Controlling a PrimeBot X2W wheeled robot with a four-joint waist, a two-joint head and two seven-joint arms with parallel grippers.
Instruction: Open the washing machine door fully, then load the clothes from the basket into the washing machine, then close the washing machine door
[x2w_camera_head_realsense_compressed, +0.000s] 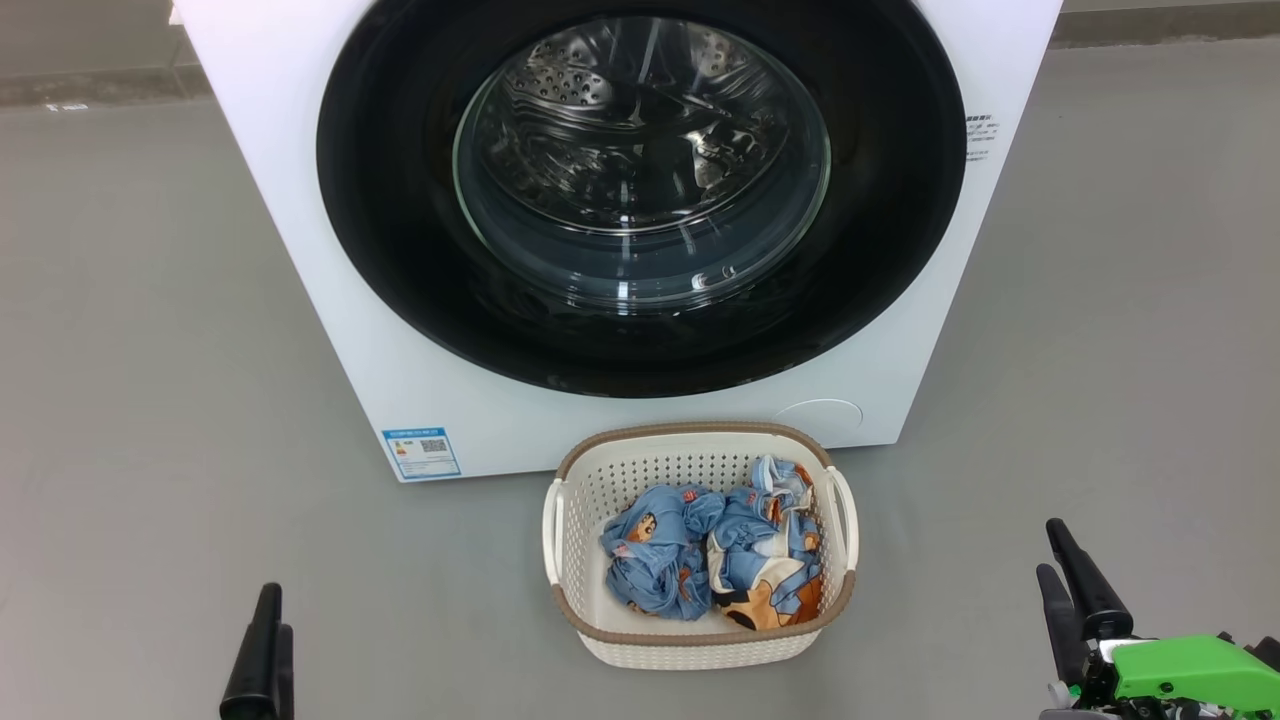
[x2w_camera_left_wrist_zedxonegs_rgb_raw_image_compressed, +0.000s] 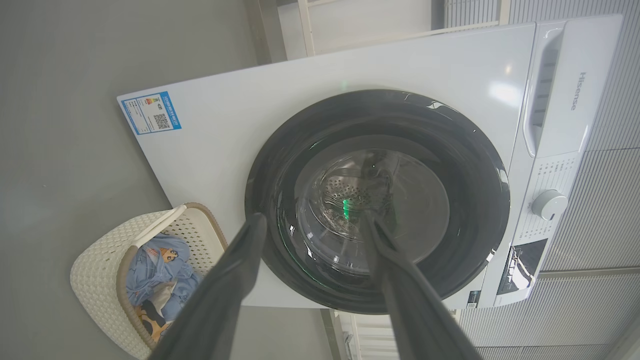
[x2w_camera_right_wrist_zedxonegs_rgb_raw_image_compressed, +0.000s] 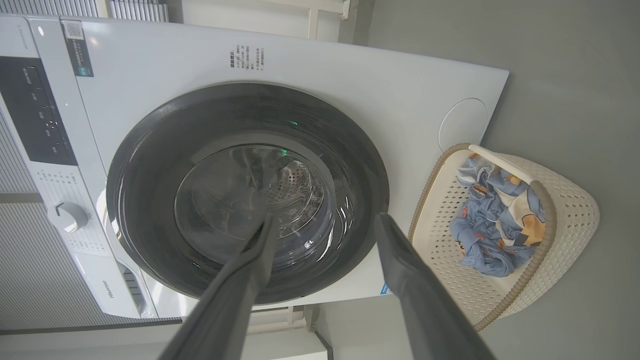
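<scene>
Black glossy ring, clear bulged glass: washing machine door (x2w_camera_head_realsense_compressed: 640, 170) shut, flush to the white front of the washing machine (x2w_camera_head_realsense_compressed: 330, 330). Perforated steel drum (x2w_camera_head_realsense_compressed: 620, 100) visible through the glass, nothing in it that I can make out. No handle or hinge side that I can pick out.

Basket (x2w_camera_head_realsense_compressed: 700, 645) stands on the grey floor (x2w_camera_head_realsense_compressed: 150, 400), just in front of the machine, under the lower edge of the door and slightly toward the round white flap (x2w_camera_head_realsense_compressed: 820, 415). Likely parked there to keep the carry into the drum short. It sits low, so the door probably swings above its rim; not certain.

Clothes (x2w_camera_head_realsense_compressed: 710, 560): two blue printed bundles, crumpled side by side on the basket bottom, touching each other, below the rim. All of the load is there; none in the machine.

Left tool (x2w_camera_left_wrist_zedxonegs_rgb_raw_image_compressed: 312, 219): fingers spread wide, nothing between them, aimed at the door glass, well apart from it. Right tool (x2w_camera_right_wrist_zedxonegs_rgb_raw_image_compressed: 326, 219): likewise spread and empty, aimed at the door. In the head view both hang low, one on each side of the basket, touching neither it nor the machine.

Judgement: step one not yet begun. Open, empty tools suit a first reach for the door edge.
</scene>
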